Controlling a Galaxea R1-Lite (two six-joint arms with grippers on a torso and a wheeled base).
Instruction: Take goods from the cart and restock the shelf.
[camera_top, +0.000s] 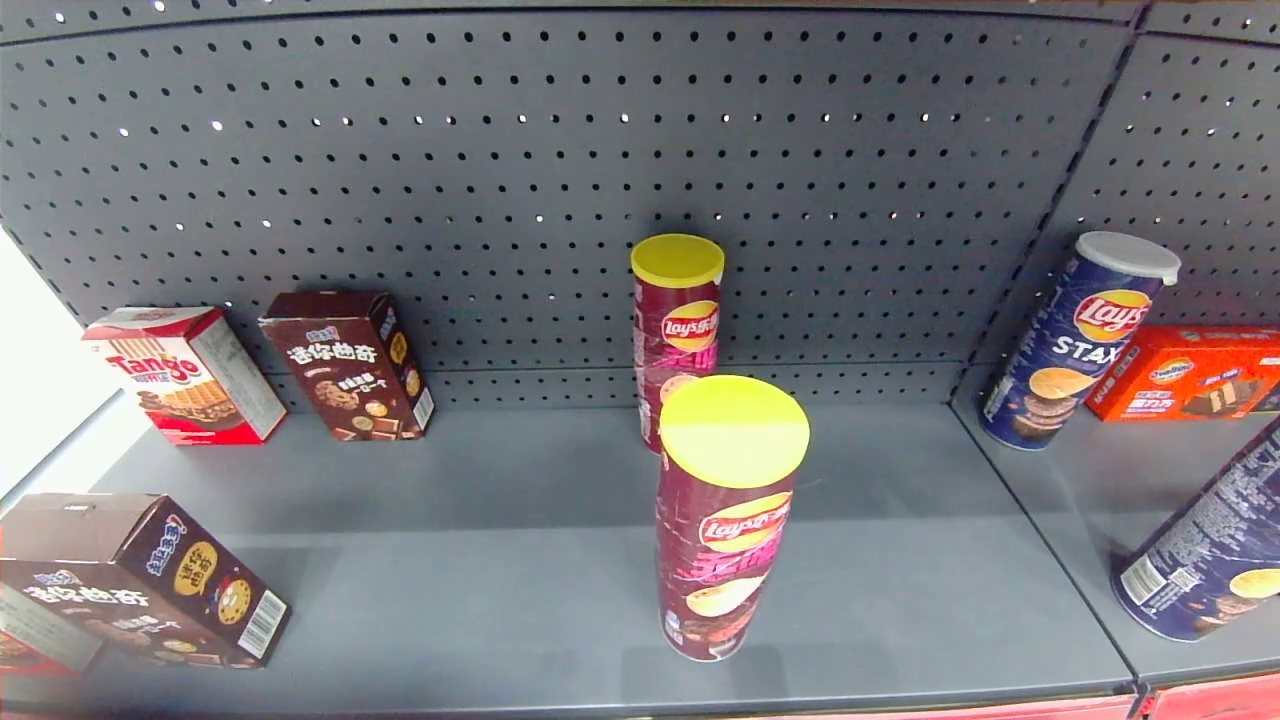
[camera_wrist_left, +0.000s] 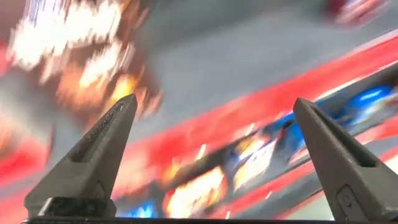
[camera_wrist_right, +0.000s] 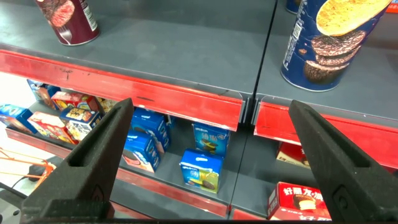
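Cans (camera_top: 725, 560) on shelf (camera_top: 500, 560); left claw (camera_wrist_left: 214, 99), right claw (camera_wrist_right: 211, 104) spread (empty); right wrist view adds cartons (camera_wrist_right: 202, 169) beneath.

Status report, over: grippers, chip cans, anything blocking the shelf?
Left gripper, right gripper: jaws open, nothing held. Front maroon can and rear maroon can upright on the shelf. Brown box left, blue can right, both well apart.
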